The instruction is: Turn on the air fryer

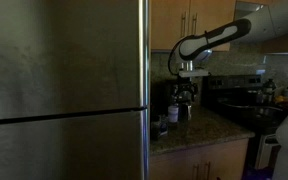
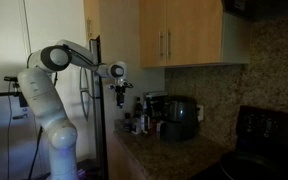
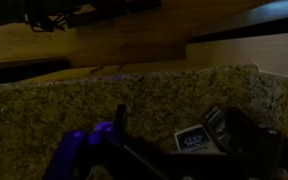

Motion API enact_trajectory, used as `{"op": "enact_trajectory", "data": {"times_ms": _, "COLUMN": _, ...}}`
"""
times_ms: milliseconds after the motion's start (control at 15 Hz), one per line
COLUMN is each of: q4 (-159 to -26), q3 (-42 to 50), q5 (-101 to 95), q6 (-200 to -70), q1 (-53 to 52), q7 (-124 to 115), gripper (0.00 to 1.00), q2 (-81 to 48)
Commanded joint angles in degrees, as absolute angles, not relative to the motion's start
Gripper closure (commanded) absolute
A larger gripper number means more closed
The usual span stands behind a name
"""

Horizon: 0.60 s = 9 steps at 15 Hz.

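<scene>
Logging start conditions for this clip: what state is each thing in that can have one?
Air fryer: upright on the counter, untouched; on or off cannot be told.
Gripper: in the air beside the air fryer, apart from it; jaws open.
Cabinet doors: shut.
Fridge: doors shut.

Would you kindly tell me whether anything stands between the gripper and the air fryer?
In an exterior view, a cluster of small bottles stands on the counter between the gripper and the air fryer, lower than the gripper; the air between them looks free.
</scene>
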State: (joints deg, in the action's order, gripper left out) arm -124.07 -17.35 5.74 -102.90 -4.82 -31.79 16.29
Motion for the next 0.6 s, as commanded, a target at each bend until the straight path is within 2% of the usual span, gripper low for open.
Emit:
{"op": "enact_trajectory", "data": {"times_ms": 0, "q4": -123.96, "q3": -16.36, "q5": 5.44, "q6": -102.80, "q1": -5.93, "q7": -32.05, "gripper": 0.00, "q2": 16.16}}
{"op": "enact_trajectory", "data": {"times_ms": 267, "q4": -126.05, "q3": -13.43, "q5": 2.51, "q6": -110.53, "q1": -2.44, "q7": -41.03, "gripper": 0.00, "q2": 15.94}}
{"op": "enact_trajectory", "data": {"times_ms": 533, "q4": -132.48, "q3": -6.42, "q5": -1.81, "q6": -120.81, "q1": 2.70, "q7": -43.08, "gripper": 0.00, "q2": 17.26}}
